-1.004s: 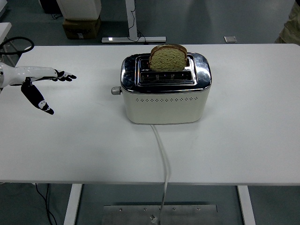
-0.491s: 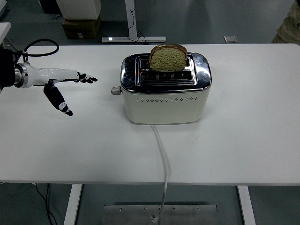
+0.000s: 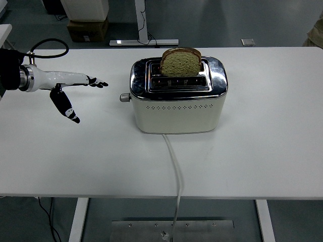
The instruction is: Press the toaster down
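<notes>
one toaster (image 3: 178,101), one bread slice (image 3: 180,62), one hand (image 3: 63,91)

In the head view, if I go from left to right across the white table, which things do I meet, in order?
left hand → lever knob on the toaster's left side → toaster, with the bread slice standing in its far slot. The toaster's white cord overlaps it in this direction, so I leave it out.
</notes>
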You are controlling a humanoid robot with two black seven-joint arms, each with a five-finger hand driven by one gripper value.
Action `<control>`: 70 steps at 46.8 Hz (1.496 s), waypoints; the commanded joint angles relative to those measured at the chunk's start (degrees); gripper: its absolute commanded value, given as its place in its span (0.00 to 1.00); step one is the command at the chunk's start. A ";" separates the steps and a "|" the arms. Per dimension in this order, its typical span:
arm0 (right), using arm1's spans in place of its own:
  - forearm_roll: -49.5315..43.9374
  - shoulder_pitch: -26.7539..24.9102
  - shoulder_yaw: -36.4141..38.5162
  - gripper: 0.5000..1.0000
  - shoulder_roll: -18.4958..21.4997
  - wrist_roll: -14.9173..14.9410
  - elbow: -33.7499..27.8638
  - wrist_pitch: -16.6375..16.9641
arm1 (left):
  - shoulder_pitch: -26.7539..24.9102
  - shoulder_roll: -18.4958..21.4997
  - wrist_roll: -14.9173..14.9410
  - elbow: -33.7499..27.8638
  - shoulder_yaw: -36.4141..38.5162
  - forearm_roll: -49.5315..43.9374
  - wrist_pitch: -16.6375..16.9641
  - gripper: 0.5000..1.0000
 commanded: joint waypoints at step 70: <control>0.03 -0.01 0.00 1.00 0.00 0.00 0.00 0.00 | 1.13 1.27 1.67 -4.20 0.08 -0.60 0.00 1.00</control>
